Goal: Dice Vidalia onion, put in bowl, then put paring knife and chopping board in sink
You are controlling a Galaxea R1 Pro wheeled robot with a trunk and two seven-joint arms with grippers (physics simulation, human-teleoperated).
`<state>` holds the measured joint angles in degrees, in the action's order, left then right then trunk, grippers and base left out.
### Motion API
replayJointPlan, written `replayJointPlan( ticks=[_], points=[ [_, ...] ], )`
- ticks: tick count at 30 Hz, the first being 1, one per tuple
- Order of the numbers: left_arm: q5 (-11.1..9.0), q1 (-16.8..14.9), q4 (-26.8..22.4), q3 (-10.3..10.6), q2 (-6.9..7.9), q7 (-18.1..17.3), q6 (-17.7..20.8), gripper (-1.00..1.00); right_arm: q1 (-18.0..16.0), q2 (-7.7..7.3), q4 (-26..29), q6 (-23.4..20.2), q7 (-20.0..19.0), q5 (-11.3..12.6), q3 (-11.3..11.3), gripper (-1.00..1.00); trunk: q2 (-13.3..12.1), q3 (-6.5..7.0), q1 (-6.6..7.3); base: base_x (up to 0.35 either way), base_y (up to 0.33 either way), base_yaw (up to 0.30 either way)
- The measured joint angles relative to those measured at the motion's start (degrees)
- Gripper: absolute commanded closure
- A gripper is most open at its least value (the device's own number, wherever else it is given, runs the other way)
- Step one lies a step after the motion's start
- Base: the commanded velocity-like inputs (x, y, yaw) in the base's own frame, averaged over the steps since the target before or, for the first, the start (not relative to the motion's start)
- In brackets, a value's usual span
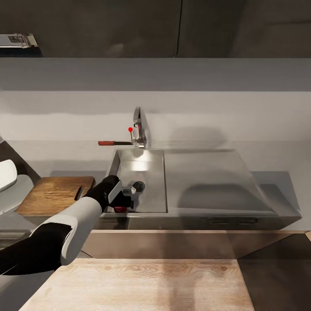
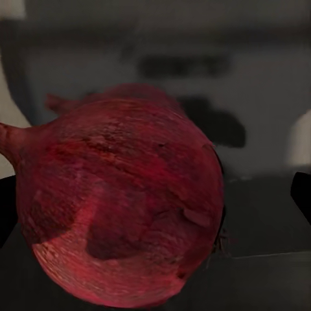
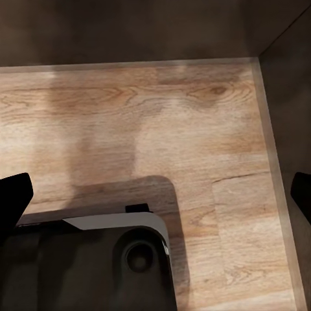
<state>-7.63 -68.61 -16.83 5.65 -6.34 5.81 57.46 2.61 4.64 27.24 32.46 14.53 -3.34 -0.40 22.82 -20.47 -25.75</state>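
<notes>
Onion (image 2: 120, 207) — red, close between left gripper (image 1: 123, 202) fingers — in sink (image 1: 142, 168).

onion (image 1: 120, 209) in sink (image 1: 151, 181), chopping board (image 1: 54, 194) left

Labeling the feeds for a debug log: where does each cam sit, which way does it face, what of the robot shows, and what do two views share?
Head: on the head, looking forward and down at the sink, chopping board and left hand.
Left wrist: near the left hand, looking along its fingers at the onion, close up.
Right wrist: near the right hand, facing a wood floor; dark fingertips and the robot's base show.
Shared: head and left wrist both see the onion.
</notes>
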Motion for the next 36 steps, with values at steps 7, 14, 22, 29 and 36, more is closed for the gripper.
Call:
replayJointPlan(
  ticks=[7, 14, 22, 29, 36],
  points=[
    [0.1, 0.0, -0.1, 0.0, 0.00, 0.1, 0.0, 1.00, 0.0, 0.00, 0.0, 0.0, 0.0, 0.0, 0.0, -1.00, 0.0, 0.00, 0.00, 0.000, 0.000, 0.000],
    [0.1, 0.0, -0.1, 0.0, 0.00, 0.0, 0.0, 1.00, 0.0, 0.00, 0.0, 0.0, 0.0, 0.0, 0.0, -1.00, 0.0, 0.00, 0.00, 0.000, 0.000, 0.000],
    [0.0, 0.0, -0.5, -0.1, -0.02, 0.1, 0.1, 1.00, 0.0, 0.00, 0.0, 0.4, 0.0, 0.0, 0.0, -1.00, 0.0, 0.18, 0.00, 0.000, 0.000, 0.000],
    [0.0, 0.0, -2.6, -0.2, -0.19, 0.0, 0.2, 1.00, 0.0, 0.00, 0.0, 0.4, 0.0, 0.0, 0.0, -1.00, 0.0, 0.72, 0.00, 0.000, 0.000, 0.000],
    [0.0, 0.0, -6.8, -0.3, -0.34, 0.0, 0.4, 1.00, 0.0, 0.00, 0.0, 0.4, 0.0, 0.0, 0.0, -1.00, 0.0, 1.29, 0.00, 0.000, 0.000, 0.000]
  ],
)
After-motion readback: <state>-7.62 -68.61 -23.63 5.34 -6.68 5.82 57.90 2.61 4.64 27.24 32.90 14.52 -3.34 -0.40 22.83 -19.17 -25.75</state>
